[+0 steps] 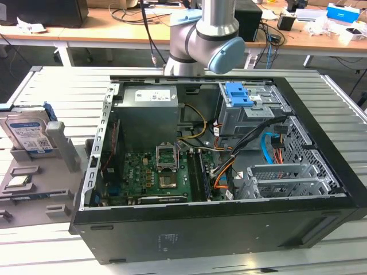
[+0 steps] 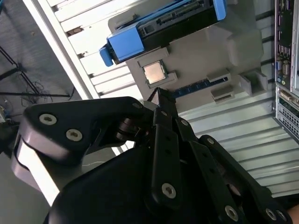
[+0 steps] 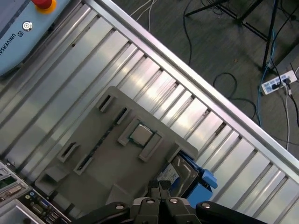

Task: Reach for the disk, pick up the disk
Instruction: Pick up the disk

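Silver slats formed the desk point(image 1: 57, 86), which carried an open black computer case point(image 1: 229, 229). Beside the case, at the exterior view's left, a grey holder point(image 1: 63, 152) kept the disk point(image 1: 26, 133) standing on edge in its blue frame. A small square chip point(image 2: 153, 72) lay in a pocket of the holder, near the disk. In the second wrist view we saw the gripper point(image 2: 158, 95) above the holder, its black fingers point(image 2: 164, 140) closed together on nothing, apart from the disk.
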